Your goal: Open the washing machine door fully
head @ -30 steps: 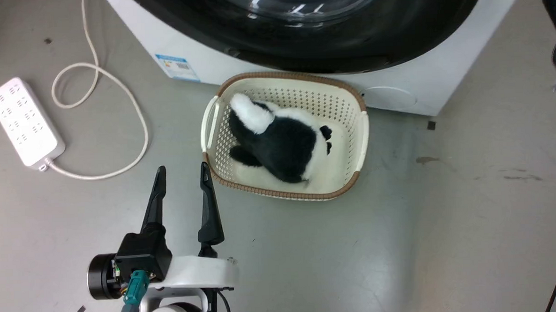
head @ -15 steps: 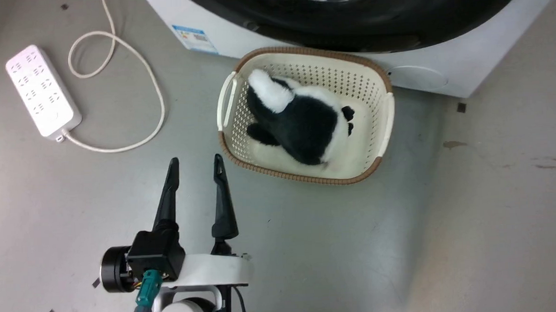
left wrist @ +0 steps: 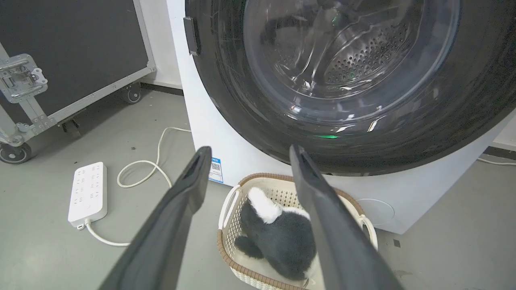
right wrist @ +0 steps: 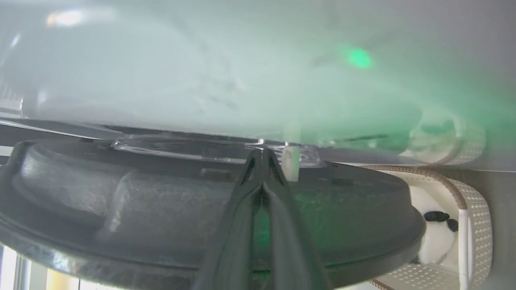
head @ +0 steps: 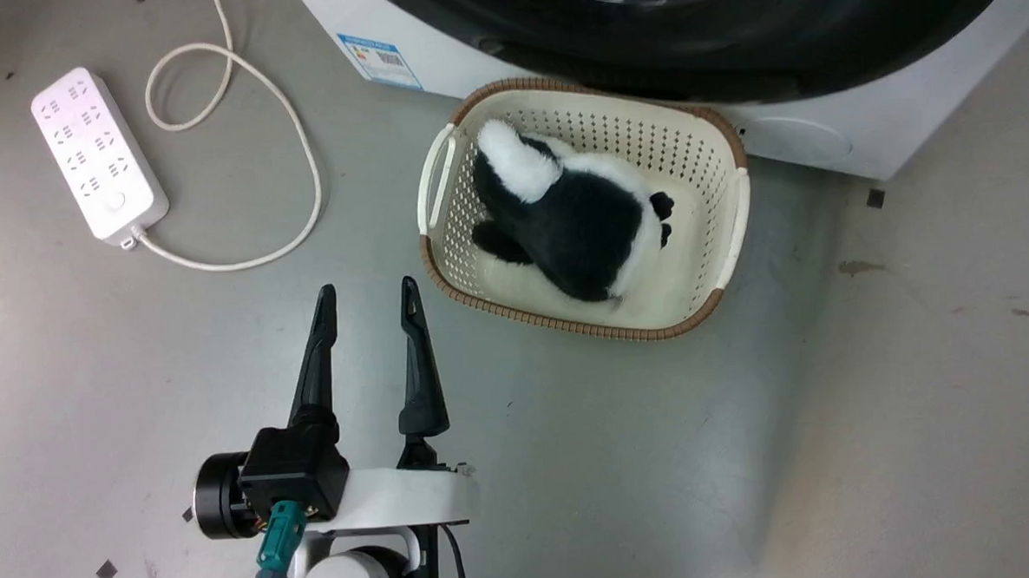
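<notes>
Labels: a small blue-and-white label [head: 380,60] sits low on the front of the washing machine [head: 872,130], near its left corner. It carries barcode-like print, but the writing is too small to read. No other legible marking is found.

The washing machine is a white, smooth-panelled box standing on a grey floor. The washing machine door [head: 687,64] is a large round glossy black ring spanning almost the whole front, with a bulging clear glass centre. In the left wrist view the perforated steel drum shows through that glass. Whether the door is latched cannot be told.

A cream plastic basket [head: 568,324], with perforated walls and a brown woven-look rim, stands on the floor just in front of the machine, below the door. A furry black-and-white plush toy [head: 572,226] lies inside it. A white multi-socket power strip [head: 96,155] lies well to the left, with its pale cable [head: 300,151] looping across the floor. A black case [left wrist: 72,48] with metal edging and castors stands left of the machine.

The left gripper [head: 368,287] hangs above the floor near the basket, its dark tapered fingers well apart and empty. The right gripper [right wrist: 262,155] has its fingers pressed together with nothing visible between them. Its tips are at the door's dark moulded edge beside the clear glass. That view is hazy with green glare, so contact cannot be confirmed.
</notes>
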